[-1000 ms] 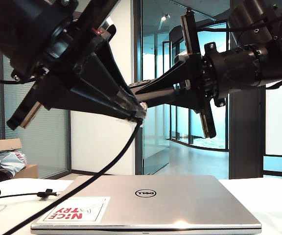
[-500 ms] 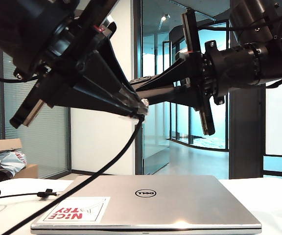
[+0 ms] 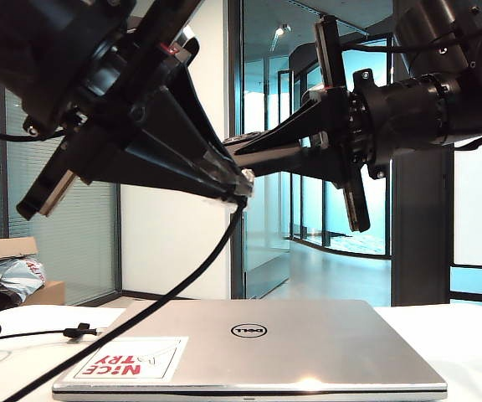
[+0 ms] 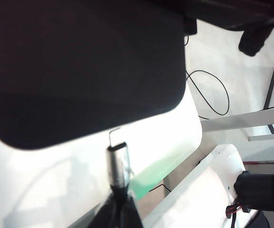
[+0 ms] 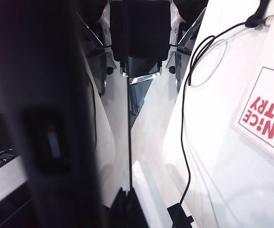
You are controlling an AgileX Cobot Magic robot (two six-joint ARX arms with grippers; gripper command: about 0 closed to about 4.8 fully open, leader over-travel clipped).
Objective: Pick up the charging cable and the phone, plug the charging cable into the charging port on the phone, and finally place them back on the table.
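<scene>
Pinching the charging cable (image 3: 174,293), left gripper (image 3: 239,188) meets right gripper (image 3: 234,151), apparently clamping the phone (image 4: 80,66), centre frame.

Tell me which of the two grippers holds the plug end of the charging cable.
The left gripper, shut on the charging cable: the cord hangs from its tips toward the table. The right gripper grips the phone instead.

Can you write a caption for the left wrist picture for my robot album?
Left tool shut on the charging cable, its silver plug tip almost touching the black phone.
</scene>
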